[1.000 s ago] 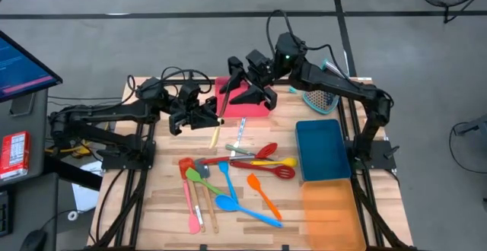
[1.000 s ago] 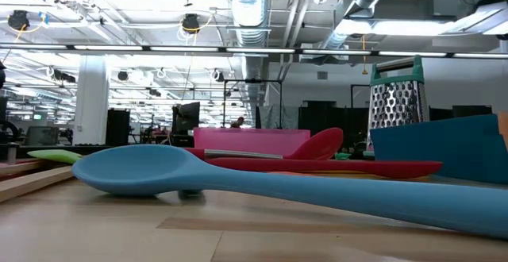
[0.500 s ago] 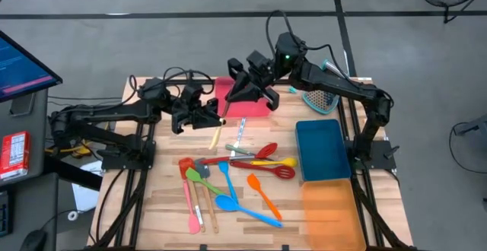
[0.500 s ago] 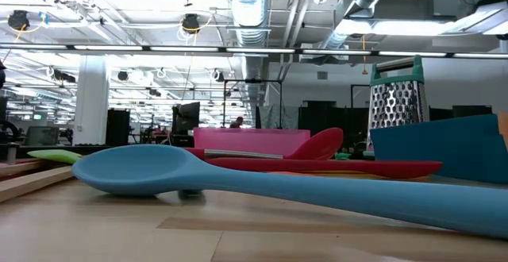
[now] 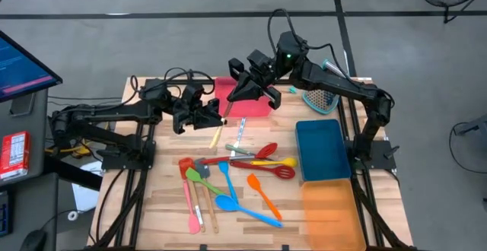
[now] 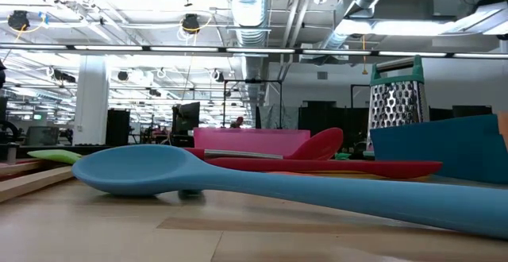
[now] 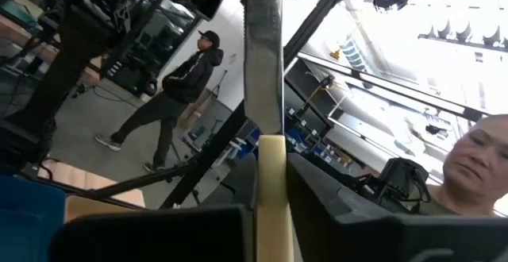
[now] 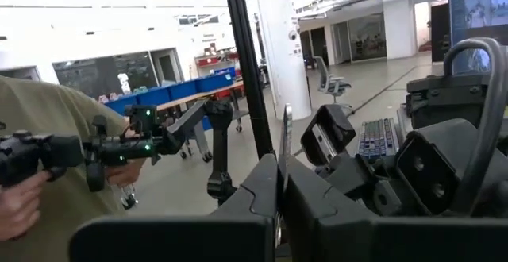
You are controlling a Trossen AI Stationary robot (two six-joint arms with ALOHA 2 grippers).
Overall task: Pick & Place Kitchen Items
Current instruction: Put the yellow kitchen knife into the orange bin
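A knife with a cream handle (image 5: 216, 135) and a silver blade (image 7: 262, 71) hangs in the air over the table's far left part, between my two grippers. My left gripper (image 5: 214, 120) is shut on it from the table's left. My right gripper (image 5: 230, 96) is shut on its blade from the far right, above the pink tray (image 5: 251, 108). Several coloured spatulas and spoons (image 5: 236, 176) lie flat on the wooden table's middle. The big blue spoon (image 6: 238, 179) fills the low view. My left gripper pinches the knife's cream handle (image 7: 271, 184) between its two fingers, near where it meets the blade. The fingers lie roughly level and across the knife. The handle's free end (image 5: 215, 139) sticks out toward the near edge, clear of the table. My right gripper pinches the blade's flat sides (image 8: 284, 147) between its two fingers, toward the blade's far end. The blade stands on edge in the gap. The fingers come about level from the table's far right, and the knife is lifted clear.
A blue tray (image 5: 319, 150) and an orange tray (image 5: 329, 205) stand along the right edge, and a teal-topped grater (image 5: 319, 96) stands at the far right. Silver cutlery (image 5: 240, 133) lies near the pink tray. People stand in the room beyond (image 7: 178, 95).
My right gripper has shut on the knife's blade; its fingers stood wide apart a second ago. Both arms have kept their places, and the knife has stayed where it was in my left gripper.
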